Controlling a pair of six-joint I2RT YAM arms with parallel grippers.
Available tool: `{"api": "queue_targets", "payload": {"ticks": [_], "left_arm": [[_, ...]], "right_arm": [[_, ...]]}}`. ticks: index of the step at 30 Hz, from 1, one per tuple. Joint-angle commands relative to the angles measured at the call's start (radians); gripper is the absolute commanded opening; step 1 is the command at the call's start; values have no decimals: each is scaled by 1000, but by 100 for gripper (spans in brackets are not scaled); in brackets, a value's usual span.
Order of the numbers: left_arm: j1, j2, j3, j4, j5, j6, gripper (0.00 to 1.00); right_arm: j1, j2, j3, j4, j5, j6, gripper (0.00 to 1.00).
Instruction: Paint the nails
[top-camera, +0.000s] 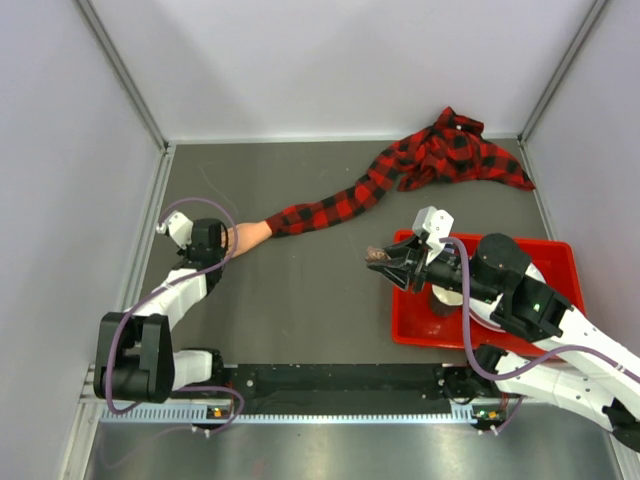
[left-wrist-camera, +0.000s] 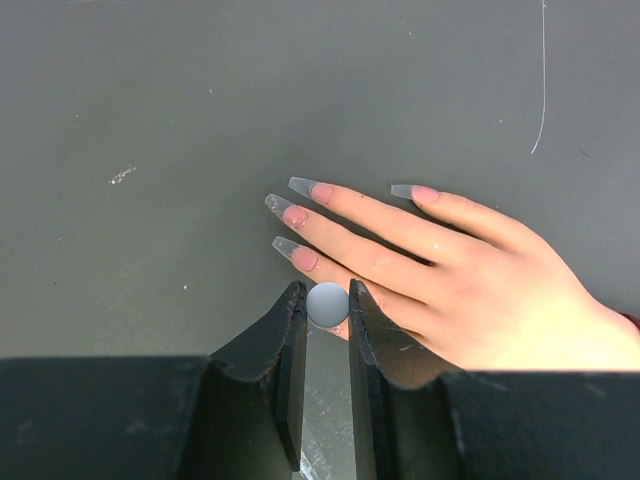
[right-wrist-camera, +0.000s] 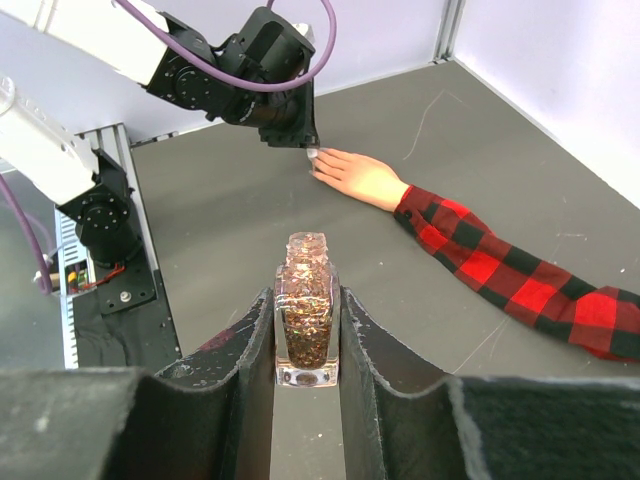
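Observation:
The pale mannequin hand lies flat on the dark table, and its long clear nails point left in the left wrist view. My left gripper is shut on a small grey round-topped brush cap, right over the nearest finger, whose nail is hidden under the cap. In the top view this gripper is at the hand's fingertips. My right gripper is shut on an uncapped bottle of coppery glitter polish, held upright above the table to the right of the hand.
The red-and-black plaid sleeve runs from the hand to a heap of cloth at the back right. A red tray sits under the right arm. Grey walls close the table on three sides.

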Motion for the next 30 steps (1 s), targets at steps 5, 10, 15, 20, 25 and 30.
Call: {"api": "queue_targets", "payload": {"ticks": [5, 10, 15, 20, 25, 30], "left_arm": [[9, 3, 22, 15, -31, 1, 0], [10, 1, 19, 15, -31, 0, 0], [12, 0, 25, -17, -32, 4, 0], [12, -8, 22, -26, -15, 0, 0], [12, -15, 16, -11, 8, 1, 0], [12, 9, 23, 0, 32, -8, 0]], "right_arm": [[-12, -3, 13, 61, -10, -1, 0], [-12, -3, 13, 61, -10, -1, 0], [-12, -3, 11, 62, -12, 0, 0], [-12, -3, 11, 62, -12, 0, 0], [-12, -3, 11, 62, -15, 0, 0], [-12, -5, 13, 62, -14, 0, 0]]}}
